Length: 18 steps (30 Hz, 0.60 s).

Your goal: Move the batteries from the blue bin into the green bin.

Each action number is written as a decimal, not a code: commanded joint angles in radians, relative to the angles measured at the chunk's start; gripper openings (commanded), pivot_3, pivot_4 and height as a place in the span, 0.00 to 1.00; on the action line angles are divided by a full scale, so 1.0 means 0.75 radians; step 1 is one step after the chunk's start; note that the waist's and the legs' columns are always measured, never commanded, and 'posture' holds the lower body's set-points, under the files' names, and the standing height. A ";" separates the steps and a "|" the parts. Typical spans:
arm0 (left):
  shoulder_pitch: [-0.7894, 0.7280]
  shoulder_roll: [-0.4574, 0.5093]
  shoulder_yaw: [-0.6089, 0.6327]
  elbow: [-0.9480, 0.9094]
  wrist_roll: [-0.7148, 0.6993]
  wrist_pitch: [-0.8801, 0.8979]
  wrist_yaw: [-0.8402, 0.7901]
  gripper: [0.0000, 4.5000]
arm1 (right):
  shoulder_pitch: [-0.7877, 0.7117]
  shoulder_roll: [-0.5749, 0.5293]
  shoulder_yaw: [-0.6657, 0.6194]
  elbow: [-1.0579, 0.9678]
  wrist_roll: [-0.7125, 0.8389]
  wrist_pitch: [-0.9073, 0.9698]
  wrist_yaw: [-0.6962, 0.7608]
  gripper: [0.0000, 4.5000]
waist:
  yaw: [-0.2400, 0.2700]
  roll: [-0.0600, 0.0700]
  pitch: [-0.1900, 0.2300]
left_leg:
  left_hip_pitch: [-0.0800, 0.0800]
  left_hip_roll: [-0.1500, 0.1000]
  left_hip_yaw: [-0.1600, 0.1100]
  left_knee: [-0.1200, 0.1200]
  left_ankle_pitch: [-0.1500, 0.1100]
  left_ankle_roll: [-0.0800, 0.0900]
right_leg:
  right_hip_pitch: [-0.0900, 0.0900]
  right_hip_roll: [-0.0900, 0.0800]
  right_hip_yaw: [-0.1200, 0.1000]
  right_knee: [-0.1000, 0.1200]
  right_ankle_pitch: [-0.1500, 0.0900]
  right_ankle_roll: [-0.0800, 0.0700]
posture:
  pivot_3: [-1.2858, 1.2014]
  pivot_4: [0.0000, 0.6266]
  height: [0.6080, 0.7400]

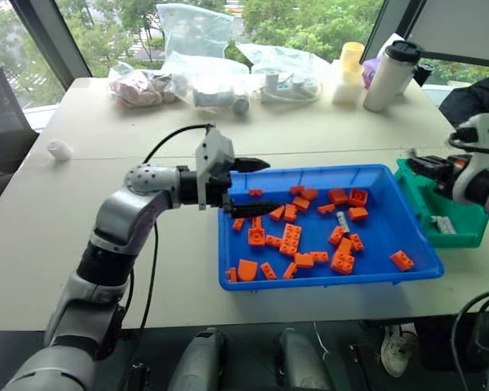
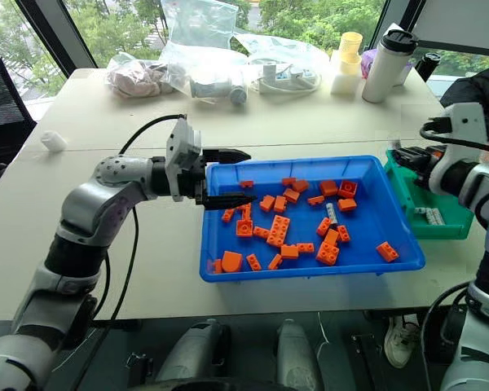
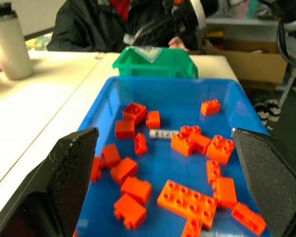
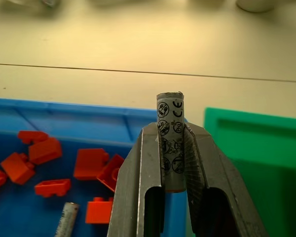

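Spanning a windowed room, pale table (image 1: 81,244), right gripper (image 4: 173,148) clamping battery (image 4: 170,128), left gripper (image 3: 163,197) wide, perhaps above blue bin (image 1: 391,252)

The blue bin (image 1: 407,261) sits on the table (image 1: 106,163) in front of the robot, with the green bin (image 1: 464,236) just beside it on the right. Inside the blue bin the toy bricks (image 1: 289,240) lie scattered, one battery (image 1: 341,221) among them right of the middle, while more batteries (image 2: 432,217) lie in the green bin. At the table's far edge stand plastic bags (image 1: 196,69), and a tumbler (image 1: 389,75) stands to their right.
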 commanded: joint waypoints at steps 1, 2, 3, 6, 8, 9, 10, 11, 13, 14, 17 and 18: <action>-0.068 -0.033 -0.011 0.059 0.023 -0.073 -0.037 1.00 | 0.045 -0.053 -0.065 0.002 -0.021 -0.033 -0.035 0.00 | -0.011 0.001 0.000 | 0.000 0.001 0.001 0.000 0.000 0.000 | 0.000 0.001 0.000 0.000 0.000 0.000 | 0.52 0.24 1.00; -0.074 -0.034 -0.024 0.074 0.041 -0.088 -0.053 1.00 | 0.056 -0.055 -0.057 0.009 -0.022 -0.042 -0.037 0.00 | -0.017 0.001 -0.001 | 0.001 0.001 0.001 0.000 0.000 0.000 | 0.000 0.001 0.001 0.000 0.000 0.000 | 0.52 0.24 1.00; -0.087 -0.040 -0.035 0.095 0.054 -0.101 -0.065 1.00 | 0.060 -0.058 -0.045 0.028 -0.032 -0.060 -0.047 0.00 | -0.027 0.001 -0.001 | 0.002 0.001 0.001 -0.001 0.000 0.000 | 0.000 0.002 0.002 0.000 0.000 0.000 | 0.52 0.24 1.00; -0.116 -0.058 -0.051 0.142 0.083 -0.131 -0.085 1.00 | 0.055 -0.063 -0.013 0.089 -0.062 -0.107 -0.080 0.23 | -0.036 0.002 -0.001 | 0.002 0.002 0.001 -0.001 0.000 0.000 | 0.000 0.002 0.002 0.001 0.000 0.000 | 0.52 0.24 1.00; -0.121 -0.061 -0.061 0.159 0.103 -0.150 -0.095 1.00 | 0.054 -0.068 0.007 0.115 -0.071 -0.135 -0.084 0.42 | -0.034 0.002 -0.001 | 0.002 0.002 0.001 -0.001 0.000 0.000 | 0.000 0.003 0.002 0.001 0.000 0.000 | 0.52 0.24 1.00; -0.121 -0.064 -0.063 0.164 0.110 -0.156 -0.099 1.00 | 0.054 -0.071 0.017 0.125 -0.074 -0.149 -0.085 0.54 | -0.033 0.002 -0.001 | 0.002 0.002 0.001 -0.001 0.000 0.000 | 0.000 0.003 0.002 0.000 0.000 0.000 | 0.52 0.24 1.00; -0.120 -0.066 -0.064 0.167 0.115 -0.158 -0.102 1.00 | 0.044 -0.071 0.024 0.144 -0.077 -0.164 -0.091 0.67 | -0.032 0.002 -0.001 | 0.002 0.002 0.001 -0.001 0.000 0.000 | 0.000 0.003 0.002 0.000 0.000 0.000 | 0.52 0.24 1.00; -0.117 -0.066 -0.062 0.166 0.117 -0.158 -0.105 1.00 | 0.037 -0.071 0.027 0.155 -0.078 -0.172 -0.096 0.79 | -0.032 0.002 -0.001 | 0.002 0.002 0.001 -0.001 0.000 0.000 | 0.000 0.002 0.002 0.000 0.000 0.000 | 0.52 0.24 1.00; -0.104 -0.055 -0.062 0.148 0.119 -0.149 -0.117 1.00 | 0.010 -0.077 0.043 0.178 -0.084 -0.199 -0.103 0.99 | -0.030 0.002 -0.001 | 0.002 0.002 0.001 -0.001 0.000 0.000 | 0.000 0.002 0.002 0.000 0.000 0.000 | 0.52 0.24 1.00; -0.094 -0.040 -0.060 0.129 0.118 -0.137 -0.125 1.00 | -0.005 -0.085 0.048 0.175 -0.081 -0.217 -0.097 0.99 | -0.029 0.002 -0.001 | 0.002 0.002 0.001 -0.001 0.000 0.000 | 0.000 0.002 0.002 0.000 0.000 0.000 | 0.52 0.24 1.00; -0.040 0.057 -0.067 0.017 0.096 -0.065 -0.193 1.00 | 0.013 -0.142 0.118 0.051 0.005 -0.236 0.072 0.99 | -0.032 0.002 0.000 | 0.001 0.002 0.001 -0.001 0.000 0.000 | -0.001 0.002 0.002 0.000 0.000 0.000 | 0.52 0.24 1.00; -0.022 0.088 -0.072 -0.020 0.089 -0.044 -0.215 1.00 | 0.044 -0.169 0.155 0.001 0.036 -0.224 0.140 0.99 | -0.035 0.003 0.000 | 0.001 0.002 0.001 -0.002 0.000 0.000 | -0.001 0.002 0.002 0.000 0.000 0.000 | 0.52 0.24 1.00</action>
